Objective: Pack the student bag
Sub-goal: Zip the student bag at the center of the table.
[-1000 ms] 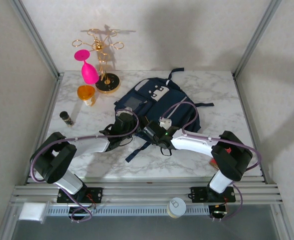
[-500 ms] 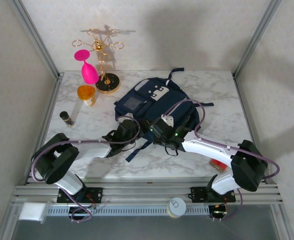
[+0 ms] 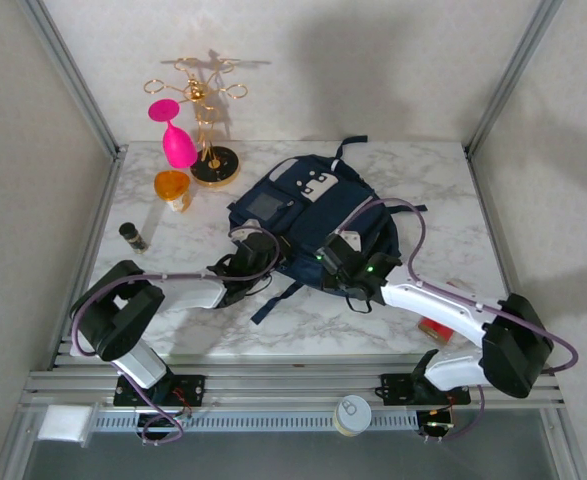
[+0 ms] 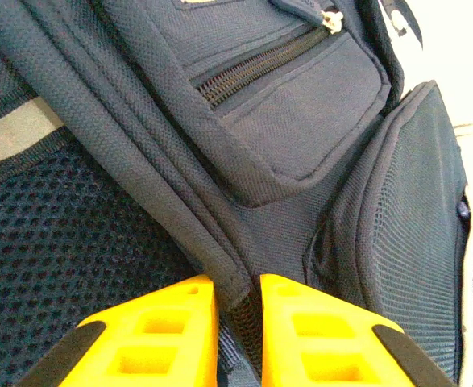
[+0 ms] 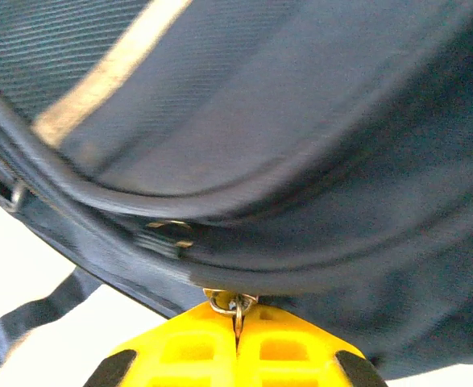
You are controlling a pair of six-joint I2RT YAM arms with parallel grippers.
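Large navy blue fabric backpack [image 3: 308,215], desk [image 3: 443,190] centre; left jaws clamp its seam [image 4: 180,185], right jaws pinch metal zipper pull [image 5: 233,304].

Left arm [image 3: 173,292] low, forearm angled inward. Left gripper [image 4: 238,297] jaws nearly together, pinching a ridge of the student bag [image 4: 300,121] between the pads. Right arm [image 3: 433,305] stretched forward and inward. Right gripper [image 5: 237,318] fully closed, zipper pull [image 5: 224,302] nipped right at the fingertips.

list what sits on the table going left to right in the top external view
small dark bottle → orange cup → student bag → red item
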